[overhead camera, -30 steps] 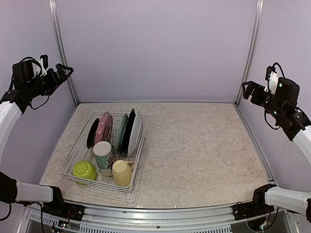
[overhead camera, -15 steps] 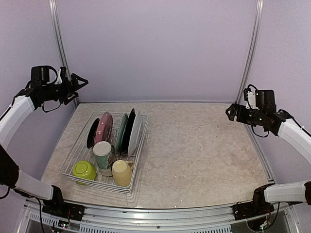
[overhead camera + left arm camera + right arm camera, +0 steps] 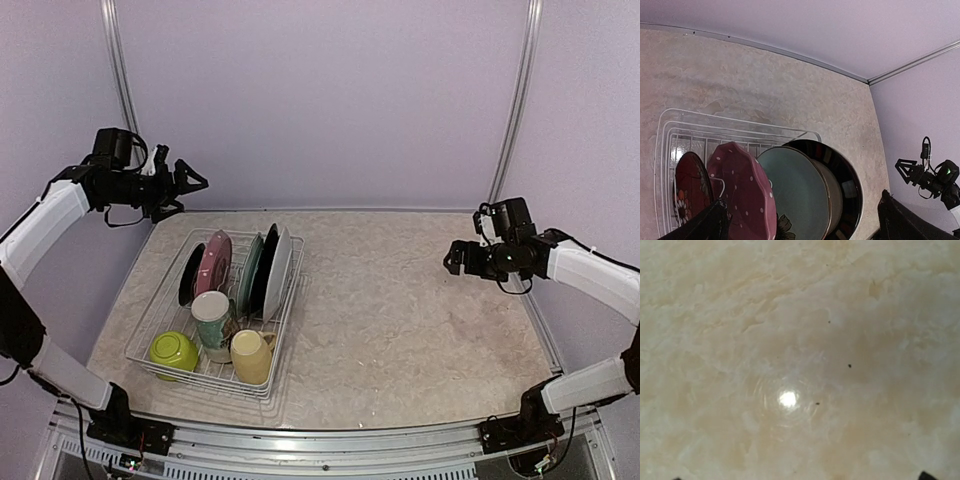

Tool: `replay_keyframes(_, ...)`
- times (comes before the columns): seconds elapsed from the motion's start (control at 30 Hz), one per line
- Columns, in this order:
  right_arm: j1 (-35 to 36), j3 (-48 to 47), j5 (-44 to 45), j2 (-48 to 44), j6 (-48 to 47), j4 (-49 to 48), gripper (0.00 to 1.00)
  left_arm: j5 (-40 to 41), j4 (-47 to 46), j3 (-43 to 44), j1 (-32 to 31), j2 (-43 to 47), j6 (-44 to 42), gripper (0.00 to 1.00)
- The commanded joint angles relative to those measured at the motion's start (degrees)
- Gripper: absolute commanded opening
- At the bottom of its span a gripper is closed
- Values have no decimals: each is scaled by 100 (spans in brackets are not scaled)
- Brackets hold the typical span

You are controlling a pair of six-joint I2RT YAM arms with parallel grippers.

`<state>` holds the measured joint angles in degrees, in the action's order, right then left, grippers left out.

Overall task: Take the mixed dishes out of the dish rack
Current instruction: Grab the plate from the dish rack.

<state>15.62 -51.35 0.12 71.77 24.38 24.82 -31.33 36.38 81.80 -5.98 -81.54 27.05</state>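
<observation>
The white wire dish rack [image 3: 286,333] stands at the table's left. Upright in it are a dark red plate [image 3: 189,274], a pink dotted plate [image 3: 214,262], a green plate [image 3: 250,274], a black plate [image 3: 265,262] and a white plate [image 3: 281,268]. In front of them are a floral mug [image 3: 211,318], a pale yellow mug [image 3: 251,356] and a lime-green bowl [image 3: 174,351]. My left gripper [image 3: 194,184] is open and empty, high above the rack's far edge. In the left wrist view the pink plate [image 3: 742,192], green plate [image 3: 800,200] and black plate [image 3: 847,182] lie below. My right gripper [image 3: 453,258] is open and empty above bare table at the right.
The marbled table top [image 3: 400,310] stretches right of the rack, and the right wrist view shows only this surface [image 3: 790,340] with a light glare. Purple walls with metal corner posts [image 3: 512,110] close in the back and sides.
Both arms have swung inward. My left gripper moved right and lower toward the rack's far end. My right gripper moved left and down over the table. The dishes have not moved.
</observation>
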Motion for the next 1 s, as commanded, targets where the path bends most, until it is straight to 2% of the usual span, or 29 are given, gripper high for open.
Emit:
replay_keyframes(0.0,-71,218,-499,-281,162,-414,100,205,591,255,-124,-197,-327,99)
replay_keyframes(0.27,960,-593,-501,613,671,-644,100,190,492,192,-660,-69,-566,99)
replay_keyframes(0.43,1568,-1190,-344,1264,769,-717,100,437,407,109,-1492,110,-744,95)
replay_keyframes(0.67,1814,-1480,-268,1754,840,-647,99,257,243,181,-2015,18,-472,72)
replay_keyframes(0.8,1846,-1430,-204,1734,883,-595,99,734,382,448,-2448,-180,-357,70)
replay_keyframes(0.97,1853,-1190,-129,1511,950,-581,99,1853,868,1007,-3149,-671,-345,70)
